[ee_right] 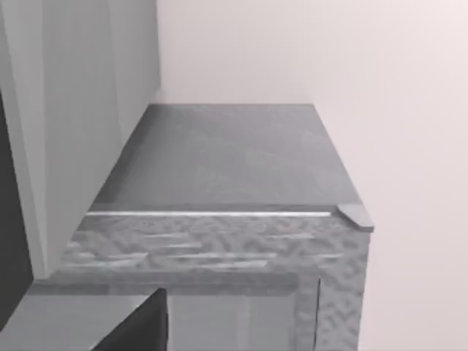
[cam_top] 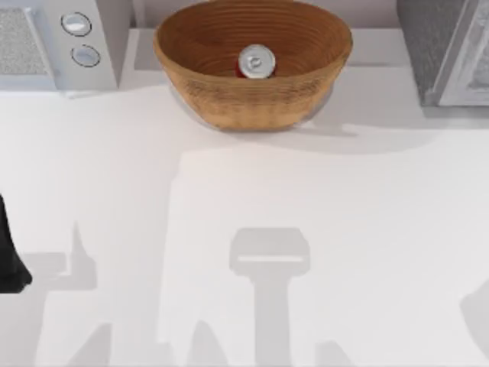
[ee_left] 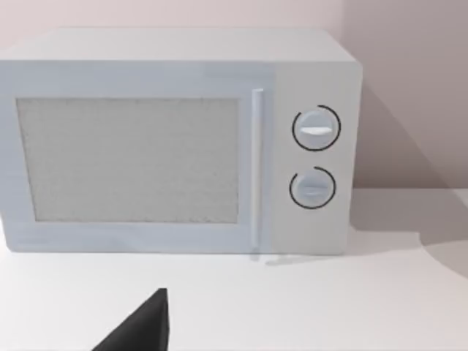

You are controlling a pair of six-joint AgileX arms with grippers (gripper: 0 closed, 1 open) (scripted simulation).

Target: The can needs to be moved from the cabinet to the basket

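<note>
The can (cam_top: 255,61) stands upright inside the basket (cam_top: 229,103), near its middle, its silver top and pull tab facing up and a sliver of red side showing. The brown wicker basket sits at the table's back centre. The cabinet (cam_top: 443,47) is at the back right, with a dark speckled side and a paler door; the right wrist view looks onto the cabinet (ee_right: 234,161) from above. My left gripper (cam_top: 11,260) is at the table's left edge, far from the basket. A dark part of my right gripper (ee_right: 139,325) juts into the right wrist view near the cabinet.
A white microwave (cam_top: 57,42) with two round knobs stands at the back left; the left wrist view faces the microwave (ee_left: 175,146) head on. White tabletop (cam_top: 244,229) stretches in front of the basket, crossed by arm shadows.
</note>
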